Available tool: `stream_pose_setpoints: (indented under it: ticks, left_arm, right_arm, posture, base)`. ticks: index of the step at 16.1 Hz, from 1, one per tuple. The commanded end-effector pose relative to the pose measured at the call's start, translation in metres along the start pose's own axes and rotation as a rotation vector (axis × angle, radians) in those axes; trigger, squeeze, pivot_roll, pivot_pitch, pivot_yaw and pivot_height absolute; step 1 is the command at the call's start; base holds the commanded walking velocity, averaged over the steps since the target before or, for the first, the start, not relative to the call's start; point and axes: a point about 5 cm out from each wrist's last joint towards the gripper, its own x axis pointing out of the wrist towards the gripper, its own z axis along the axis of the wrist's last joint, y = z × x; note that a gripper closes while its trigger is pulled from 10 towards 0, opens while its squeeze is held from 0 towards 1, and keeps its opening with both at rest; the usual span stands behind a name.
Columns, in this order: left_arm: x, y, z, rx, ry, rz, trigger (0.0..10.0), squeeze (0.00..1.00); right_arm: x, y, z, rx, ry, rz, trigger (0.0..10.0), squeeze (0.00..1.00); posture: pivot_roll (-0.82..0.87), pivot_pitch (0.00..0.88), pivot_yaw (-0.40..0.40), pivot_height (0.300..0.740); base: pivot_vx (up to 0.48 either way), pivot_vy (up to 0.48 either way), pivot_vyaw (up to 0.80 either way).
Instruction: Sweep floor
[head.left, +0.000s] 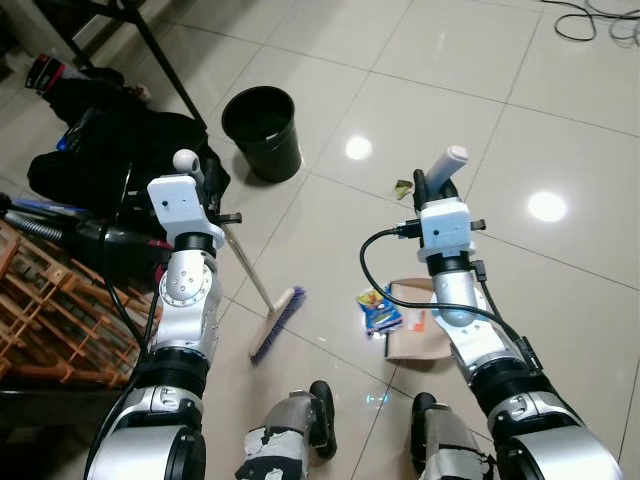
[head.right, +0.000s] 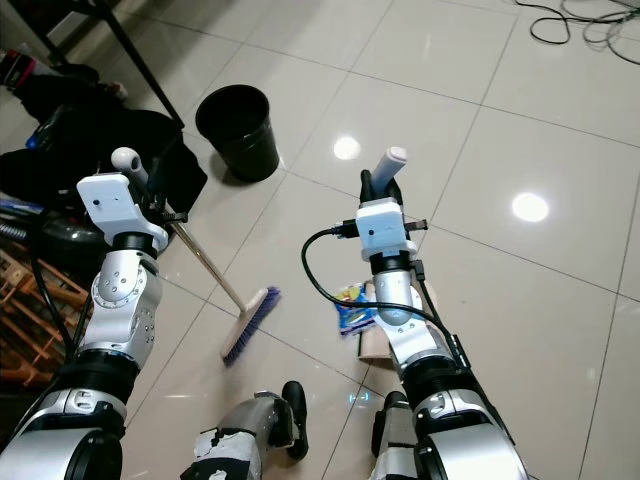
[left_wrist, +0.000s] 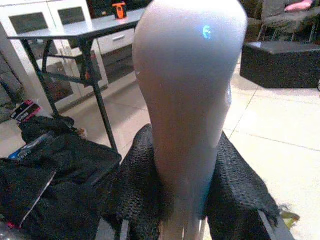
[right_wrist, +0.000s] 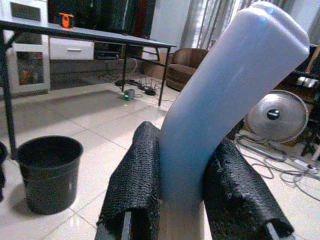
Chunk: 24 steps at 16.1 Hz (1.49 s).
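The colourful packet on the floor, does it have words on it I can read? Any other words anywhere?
No text is readable.
Blue and yellow packet: print too small and blurred.
Beige dustpan beside it: small orange mark, unreadable.
Black bin, broom: no writing visible.

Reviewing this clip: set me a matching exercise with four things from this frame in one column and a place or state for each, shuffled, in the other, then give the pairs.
Things:
1. Round black plastic bin
2. Broom head with purple bristles
3. Blue snack wrapper
4. Flat beige dustpan

Places or states:
A. On the tiles between the two arms, at the end of a thin metal pole
B. Upright on the tiles, ahead of the left hand
C. Under the right arm, below the right hand
D. Lying at the dustpan's left edge

Pairs: 1-B, 2-A, 3-D, 4-C
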Motion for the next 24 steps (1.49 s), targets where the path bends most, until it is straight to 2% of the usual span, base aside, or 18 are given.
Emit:
stream_pose_setpoints:
  ticks: [1, 3, 7, 9, 10, 13, 16, 20, 22, 24]
  left_arm:
    - [0.002, 0.004, 0.001, -0.003, -0.015, 0.0, 10.0, 0.0]
    - [0.004, -0.004, -0.001, -0.022, -0.004, -0.013, 10.0, 0.0]
    - [0.012, -0.033, 0.004, -0.134, -0.015, -0.062, 10.0, 0.0]
    - [0.013, -0.04, 0.005, -0.162, -0.014, -0.075, 10.0, 0.0]
    - [0.012, -0.049, 0.004, -0.196, -0.004, -0.104, 10.0, 0.0]
    - [0.002, -0.062, -0.003, -0.245, 0.024, -0.154, 10.0, 0.0]
    - [0.001, -0.06, 0.002, -0.273, -0.008, -0.176, 10.0, 0.0]
    - [0.018, -0.049, 0.023, -0.304, -0.072, -0.169, 10.0, 0.0]
    - [0.023, -0.048, 0.035, -0.306, -0.106, -0.209, 10.0, 0.0]
    - [0.027, -0.041, 0.043, -0.28, -0.141, -0.224, 10.0, 0.0]
  right_arm:
    - [-0.006, 0.009, 0.0, 0.018, -0.003, 0.03, 10.0, 0.0]
    - [-0.009, 0.014, 0.0, 0.038, -0.001, 0.04, 10.0, 0.0]
    - [-0.016, 0.03, 0.003, 0.097, 0.005, 0.067, 10.0, 0.0]
    - [-0.018, 0.034, 0.004, 0.104, 0.006, 0.079, 10.0, 0.0]
    - [-0.02, 0.036, 0.004, 0.112, 0.013, 0.072, 10.0, 0.0]
    - [-0.018, 0.03, 0.0, 0.116, 0.042, 0.046, 10.0, 0.0]
    - [-0.014, 0.026, 0.0, 0.109, 0.043, 0.038, 10.0, 0.0]
    - [-0.019, 0.029, -0.004, 0.111, 0.07, 0.042, 10.0, 0.0]
    - [-0.018, 0.03, -0.004, 0.111, 0.076, 0.045, 10.0, 0.0]
    - [-0.017, 0.03, -0.004, 0.11, 0.081, 0.043, 10.0, 0.0]
  posture:
    - [0.17, 0.322, 0.191, 0.74]
    - [0.17, 0.323, 0.191, 0.74]
    - [0.16, 0.322, 0.193, 0.74]
    - [0.14, 0.32, 0.186, 0.74]
    - [0.14, 0.318, 0.183, 0.74]
    - [0.12, 0.316, 0.167, 0.74]
    - [0.11, 0.312, 0.175, 0.74]
    - [0.11, 0.3, 0.173, 0.74]
    - [0.11, 0.301, 0.175, 0.74]
    - [0.13, 0.302, 0.183, 0.74]
  base:
    - [0.0, 0.0, 0.0]
    - [0.0, 0.0, 0.0]
    - [0.0, 0.0, 0.0]
    - [0.0, 0.0, 0.0]
    - [0.0, 0.0, 0.0]
    - [0.0, 0.0, 0.0]
    - [0.0, 0.0, 0.0]
    - [0.0, 0.0, 0.0]
    - [0.0, 0.0, 0.0]
    - [0.0, 0.0, 0.0]
